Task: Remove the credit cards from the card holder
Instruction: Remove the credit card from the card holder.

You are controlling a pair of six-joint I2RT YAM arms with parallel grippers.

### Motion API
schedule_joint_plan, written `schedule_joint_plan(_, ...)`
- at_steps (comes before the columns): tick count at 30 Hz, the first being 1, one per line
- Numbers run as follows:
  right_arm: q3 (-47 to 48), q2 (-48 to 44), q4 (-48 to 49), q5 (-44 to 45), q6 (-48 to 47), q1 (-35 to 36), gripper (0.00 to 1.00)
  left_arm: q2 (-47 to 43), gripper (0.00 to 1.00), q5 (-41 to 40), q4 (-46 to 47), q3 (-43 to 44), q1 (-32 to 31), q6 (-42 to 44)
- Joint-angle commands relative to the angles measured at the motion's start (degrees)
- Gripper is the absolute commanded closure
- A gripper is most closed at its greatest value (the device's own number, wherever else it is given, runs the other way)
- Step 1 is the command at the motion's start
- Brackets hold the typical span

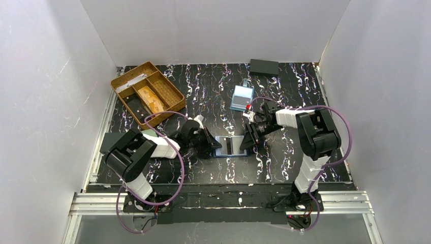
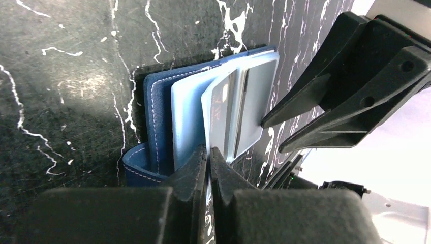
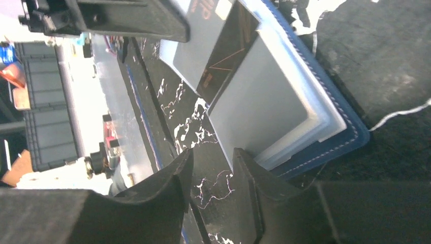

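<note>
Looks early — card holder open at centre frame, cards tucked in its sleeves, left gripper pinched shut on one sleeve, right gripper parted at its edge — cards yet to come out.

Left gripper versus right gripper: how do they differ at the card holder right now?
Jaws: the left gripper is shut, while the right gripper stands open.
Grip: the left gripper seems to pinch the edge of a light blue sleeve of the card holder. The right gripper holds nothing, its tips at the opposite edge.
Shared: both are down at the open card holder, facing each other.
</note>
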Motion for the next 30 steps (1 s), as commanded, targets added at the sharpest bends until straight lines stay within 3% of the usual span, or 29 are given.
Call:
schedule_joint_plan(1,2.79,-0.67,-8.43,-5.27,-14.09,-0.16,0.51,-0.14,1.00,2.85,2.08,1.41,0.20,1.76)
schedule_joint_plan(7,3.37,-2.83,-11.89,-9.69,-18.50,-0.32,0.38,0.37,1.00,6.42,13.23,-1.40,0.23,-0.02)
schedule_joint_plan(13,3.57,-3.59,-13.25,-12.59,-19.60,-0.70,0.36,5.29,1.00,10.11,29.95,-3.27,0.25,-5.32)
schedule_joint_plan(23,2.24,-1.49,-6.10,-8.72,-10.27,-2.07,0.37,5.96,1.00,9.62,34.46,-3.78,0.21,-6.87)
schedule_joint_plan(30,1.48,-1.38,-3.00,-11.72,-6.32,-3.38,0.37,9.26,1.00,11.24,42.62,-3.51,0.23,-11.09)
